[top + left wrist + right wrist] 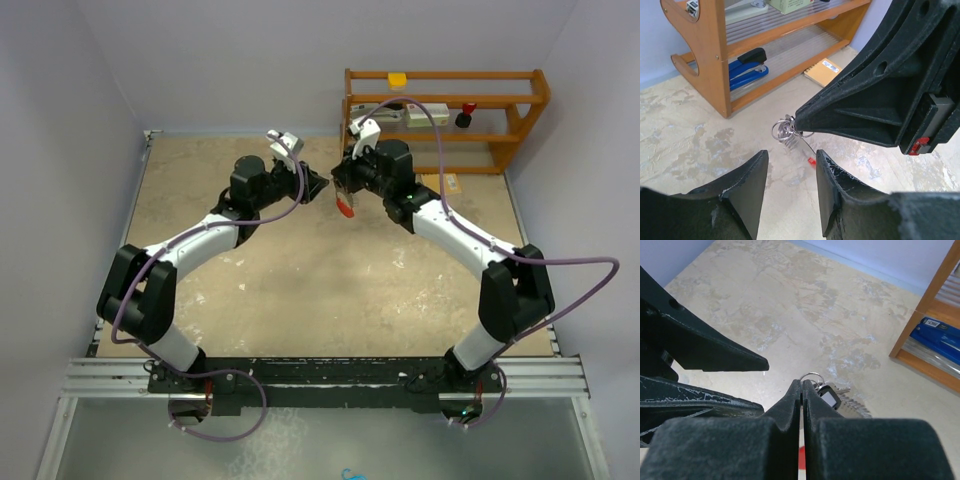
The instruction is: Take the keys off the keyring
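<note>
My right gripper [802, 382] is shut, pinching the keyring [812, 376] by its thin wire loops. The bunch hangs above the table at the back middle. Just beyond the right fingertips hang the keys [832, 397], one with a dark head, the silver toothed blades [856, 406] fanned to the right. A red strip [346, 209] dangles below the bunch. In the left wrist view the loops [782, 130] hang at the tip of the right gripper's fingers [860, 110]. My left gripper [791, 155] is open, close in front of the bunch, with nothing between its fingers [747, 185].
A wooden shelf rack [445, 120] stands at the back right, holding a blue stapler [747, 67] on its lowest level. A small brown notebook [824, 71] lies on the table beside it. Walls close off the left, back and right sides.
</note>
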Tool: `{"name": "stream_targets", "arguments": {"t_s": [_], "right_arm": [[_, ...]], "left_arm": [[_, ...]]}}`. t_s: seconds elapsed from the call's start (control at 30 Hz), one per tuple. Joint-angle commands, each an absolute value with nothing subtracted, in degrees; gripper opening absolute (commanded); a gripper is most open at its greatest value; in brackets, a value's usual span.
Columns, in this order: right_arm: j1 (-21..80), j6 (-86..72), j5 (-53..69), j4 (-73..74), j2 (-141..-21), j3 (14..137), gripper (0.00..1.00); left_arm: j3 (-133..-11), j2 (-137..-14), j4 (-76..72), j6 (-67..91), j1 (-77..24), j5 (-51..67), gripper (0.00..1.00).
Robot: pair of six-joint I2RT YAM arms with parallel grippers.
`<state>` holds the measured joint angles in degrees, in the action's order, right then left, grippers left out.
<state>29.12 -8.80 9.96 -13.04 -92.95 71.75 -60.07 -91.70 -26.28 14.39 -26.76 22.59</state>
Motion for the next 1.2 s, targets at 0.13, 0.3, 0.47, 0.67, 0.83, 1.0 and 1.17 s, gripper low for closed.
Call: {"name": "stream_targets", "arguments": {"t_s": [0.13,0.3,0.47,0.67,0.83,1.0,1.17], "right_arm": [[29.35,-7.89,8.47,-16.17,-88.46,72.60,0.00],[29.44,-8.07,8.26,-16.50,-88.29,72.43,0.00],[29.70,-8.17,7.95,-16.87,-88.15,72.25,0.00],[30.14,-7.93,7.29,-16.79,-88.07,72.17,0.00],[30.45,-7.69,6.58,-16.83,-87.76,72.08,0.00],[30.76,-7.37,6.24,-16.96,-87.30,71.90,0.00],[31.02,-7.02,5.74,-16.96,-86.69,71.64,0.00]], "left_arm": [[-60.53,-91.16,-32.67,16.36,-27.75,25.21,0.41],[-60.56,-91.62,-33.59,16.98,-28.21,25.56,0.41],[-60.34,-91.94,-34.94,17.57,-28.75,25.49,0.41],[-60.23,-94.26,-37.64,19.28,-29.57,25.31,0.41],[-60.24,-95.42,-37.58,18.50,-30.80,23.81,0.40],[-59.83,-95.73,-35.97,16.59,-31.24,20.66,0.36],[-59.42,-95.76,-35.90,16.43,-31.29,18.07,0.32]]}}
